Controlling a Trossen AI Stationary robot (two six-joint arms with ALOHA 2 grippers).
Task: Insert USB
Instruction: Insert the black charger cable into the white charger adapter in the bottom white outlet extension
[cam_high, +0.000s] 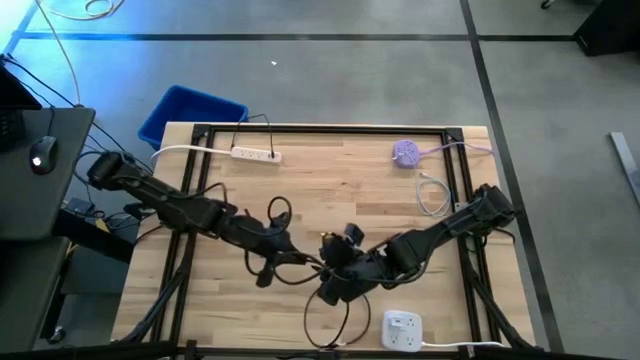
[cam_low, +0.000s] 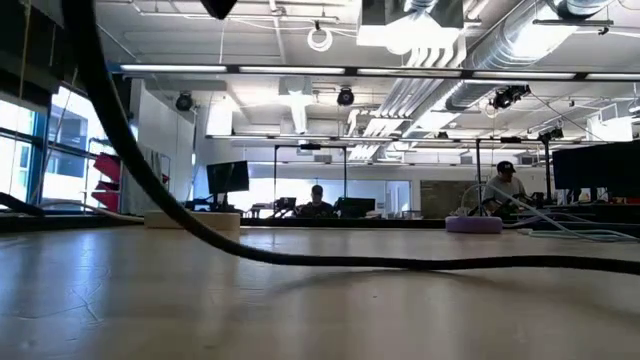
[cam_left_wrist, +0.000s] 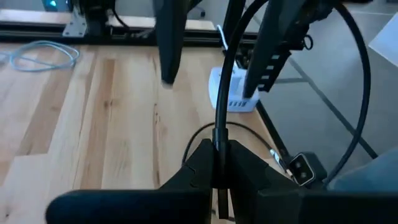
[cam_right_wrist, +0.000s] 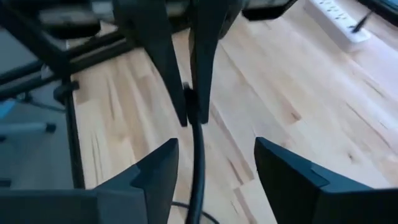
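A black cable (cam_high: 300, 268) lies in loops on the wooden table and runs across the low view (cam_low: 300, 258). A white USB hub (cam_high: 402, 325) sits near the near edge, also in the left wrist view (cam_left_wrist: 231, 93). What looks like one of the cable's plugs (cam_left_wrist: 301, 169) lies by the table edge. My left gripper (cam_left_wrist: 219, 168), at table centre (cam_high: 340, 250), is shut on the cable. My right gripper (cam_right_wrist: 214, 165) is open just beside it (cam_high: 335, 282). Its fingers stand on either side of the cable (cam_right_wrist: 198, 155) without touching it. My left gripper pinches the black cable between its two fingers, at the plug on the cable's other end. The fingers (cam_right_wrist: 155, 56) come from above, pointing more sideways than down. The cable hangs below them toward the table, and another length arcs away (cam_left_wrist: 364, 74).
A white power strip (cam_high: 255, 153) lies near the far edge. A purple round object (cam_high: 405, 152) with its cord and a coiled white cable (cam_high: 432, 195) are at the far right. A blue bin (cam_high: 190, 112) stands beyond the far-left corner. People sit at desks in the room behind.
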